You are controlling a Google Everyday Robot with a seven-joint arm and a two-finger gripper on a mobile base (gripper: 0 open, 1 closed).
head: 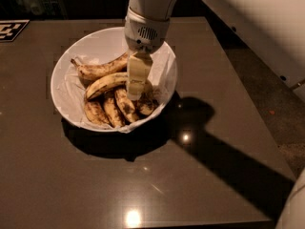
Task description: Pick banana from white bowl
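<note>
The white bowl (pixel 69 63) sits on a dark table, left of centre. Inside it, the banana (pixel 106 84), long, curved and the yellowest, lies across the middle. A browner long banana (pixel 97 69) lies just behind it. Several short blotchy bananas (pixel 113 111) lie at the front of the bowl. My gripper (pixel 135 93) reaches down into the bowl from above, right at the right end of the banana, and hides that end. I cannot tell whether it touches the banana.
The dark glossy table (pixel 143 175) carries the bowl and reflects ceiling lights. A black-and-white marker tag (pixel 10 30) lies at its far left corner. A white arm link (pixel 252 27) crosses the upper right. Floor shows past the table's right edge (pixel 286 123).
</note>
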